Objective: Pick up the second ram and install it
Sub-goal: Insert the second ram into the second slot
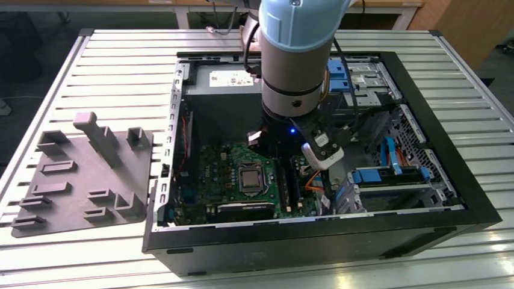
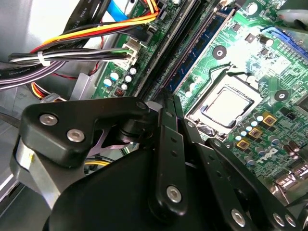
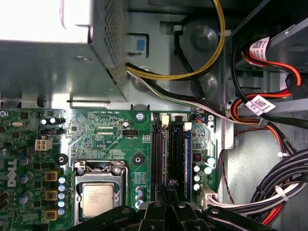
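In the first wrist view a thin dark stick, the second ram (image 3: 166, 149), stands on edge in one of the motherboard's (image 3: 110, 139) black memory slots. Another stick (image 3: 187, 154) with a bluish edge sits two slots away. My gripper (image 3: 169, 185) is shut, with its fingertips together over the near end of the second ram. Whether they touch it I cannot tell. In the second wrist view the gripper (image 2: 168, 98) points at the slot rows beside the processor socket (image 2: 226, 106). In the exterior view the arm (image 1: 293, 72) reaches down into the open computer case (image 1: 321, 235).
The grey moulded tray (image 1: 80, 198) with upright posts lies on the slatted table at the exterior view's left. Cable bundles (image 3: 269, 192) crowd one side of the slots. The metal power supply box (image 3: 57, 48) sits beyond the board, and drive bays with blue clips (image 1: 377, 176) fill the case's right.
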Action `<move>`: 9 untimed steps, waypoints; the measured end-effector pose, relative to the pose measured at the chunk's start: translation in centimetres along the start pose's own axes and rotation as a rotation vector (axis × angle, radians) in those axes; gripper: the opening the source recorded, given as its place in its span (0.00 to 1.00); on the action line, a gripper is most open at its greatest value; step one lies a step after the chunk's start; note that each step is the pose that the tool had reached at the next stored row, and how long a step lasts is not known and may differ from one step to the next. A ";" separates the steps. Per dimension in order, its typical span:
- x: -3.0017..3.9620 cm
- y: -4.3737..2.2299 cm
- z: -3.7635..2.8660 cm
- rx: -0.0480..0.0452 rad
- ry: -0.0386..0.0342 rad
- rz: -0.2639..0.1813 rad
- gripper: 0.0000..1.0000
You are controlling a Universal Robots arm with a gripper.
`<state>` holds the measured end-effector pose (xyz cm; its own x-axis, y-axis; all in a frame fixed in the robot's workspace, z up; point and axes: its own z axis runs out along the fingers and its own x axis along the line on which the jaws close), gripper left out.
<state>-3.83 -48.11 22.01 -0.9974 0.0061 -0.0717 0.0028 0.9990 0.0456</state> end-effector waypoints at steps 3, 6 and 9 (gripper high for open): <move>0.00 0.00 0.03 -0.0028 -0.0001 0.000 0.11; 0.01 -0.01 0.12 -0.0067 0.0000 0.000 0.11; 0.01 -0.01 0.19 -0.0097 0.0001 0.001 0.11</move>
<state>-3.83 -48.11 21.82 -0.9974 0.0068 -0.0716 0.0028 0.9985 0.0553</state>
